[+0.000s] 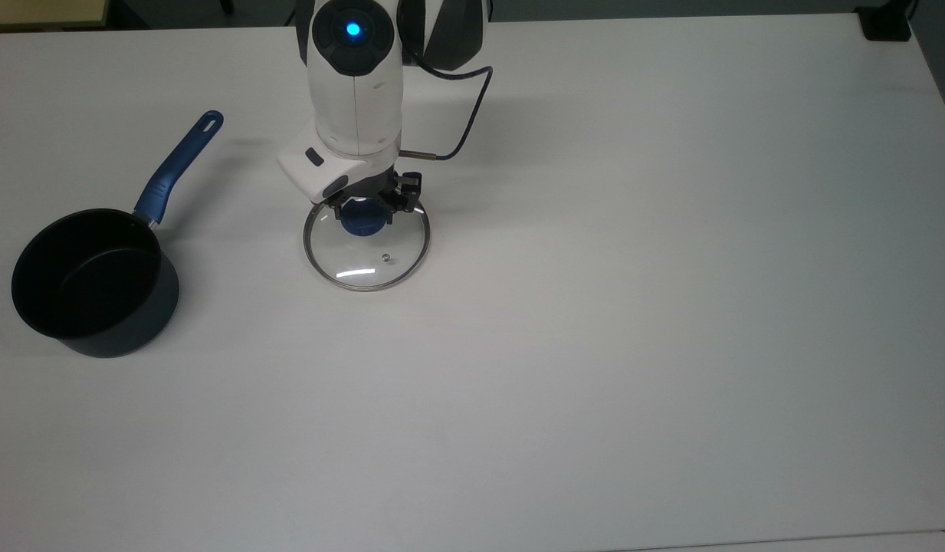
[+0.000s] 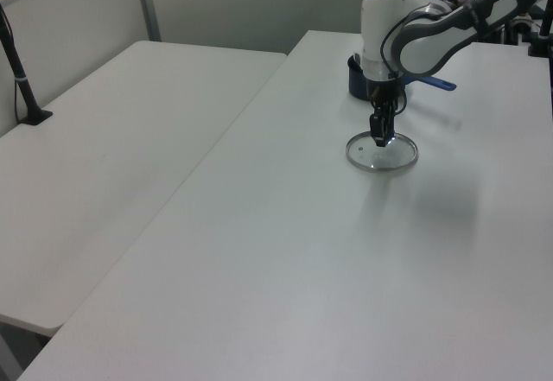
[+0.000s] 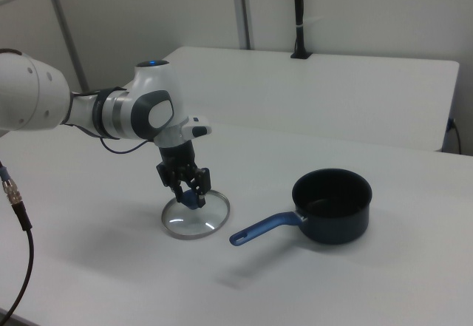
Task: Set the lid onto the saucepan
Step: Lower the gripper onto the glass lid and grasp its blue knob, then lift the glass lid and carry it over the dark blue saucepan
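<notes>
White tabletop [image 1: 595, 345] runs bare under my camera. My gripper [image 1: 367, 208] is down over the lid [image 1: 366, 245], fingers set closely either side of its blue knob [image 1: 363, 221]; they pinch it. Well apart on the top view's left stands the saucepan [image 1: 93, 280], nothing between.

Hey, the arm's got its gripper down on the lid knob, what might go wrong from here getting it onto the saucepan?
The gripper sits at the small blue knob of the lid; a shallow or off-centre hold might let the glass lid tilt or slip when lifted.

The saucepan stands apart from the lid, toward the top view's left, so the lid may swing during the carry.

A slightly off-centre lid could catch the pan's rim or nudge its long handle.
</notes>
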Controlling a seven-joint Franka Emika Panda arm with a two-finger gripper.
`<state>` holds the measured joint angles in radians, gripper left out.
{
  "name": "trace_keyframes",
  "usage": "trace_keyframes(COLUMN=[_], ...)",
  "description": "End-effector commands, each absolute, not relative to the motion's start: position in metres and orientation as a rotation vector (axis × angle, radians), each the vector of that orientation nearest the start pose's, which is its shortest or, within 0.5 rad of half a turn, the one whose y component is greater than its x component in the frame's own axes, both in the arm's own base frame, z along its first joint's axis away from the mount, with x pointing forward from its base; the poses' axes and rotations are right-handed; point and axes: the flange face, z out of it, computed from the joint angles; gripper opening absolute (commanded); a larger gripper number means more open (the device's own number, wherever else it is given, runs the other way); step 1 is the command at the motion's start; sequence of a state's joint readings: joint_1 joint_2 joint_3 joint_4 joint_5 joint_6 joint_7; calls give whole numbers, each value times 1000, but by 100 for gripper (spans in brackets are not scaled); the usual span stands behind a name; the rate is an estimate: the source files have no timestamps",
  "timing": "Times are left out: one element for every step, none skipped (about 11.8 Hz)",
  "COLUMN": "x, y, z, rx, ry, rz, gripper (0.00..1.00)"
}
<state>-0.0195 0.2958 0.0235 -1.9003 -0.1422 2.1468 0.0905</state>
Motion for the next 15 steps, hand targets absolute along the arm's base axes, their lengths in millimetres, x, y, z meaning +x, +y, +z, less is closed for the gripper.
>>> trace_keyframes(x=[620,620,629,637,646,651,655,658,665,673,678,680,681,680,680], y=[-5,-10,-23,-37,-61,-88,-118,-146,-175,-204,-231,-246,-252,-268,-273], z=[379,394,420,446,476,499,515,518,522,521,515,506,501,489,484], rx=[-3242,-3241,-3241,-3238,-3209,-3178,-3184,-3202,-3214,-3233,-3247,-3257,-3268,-3278,-3283], ry=[69,78,114,147,170,164,126,92,101,93,114,120,103,131,140], rz=[-42,-70,-116,-143,-215,-285,-335,-352,-389,-408,-419,-414,-427,-419,-422], gripper=[34,34,34,34,34,34,34,34,34,34,35,35,35,35,35])
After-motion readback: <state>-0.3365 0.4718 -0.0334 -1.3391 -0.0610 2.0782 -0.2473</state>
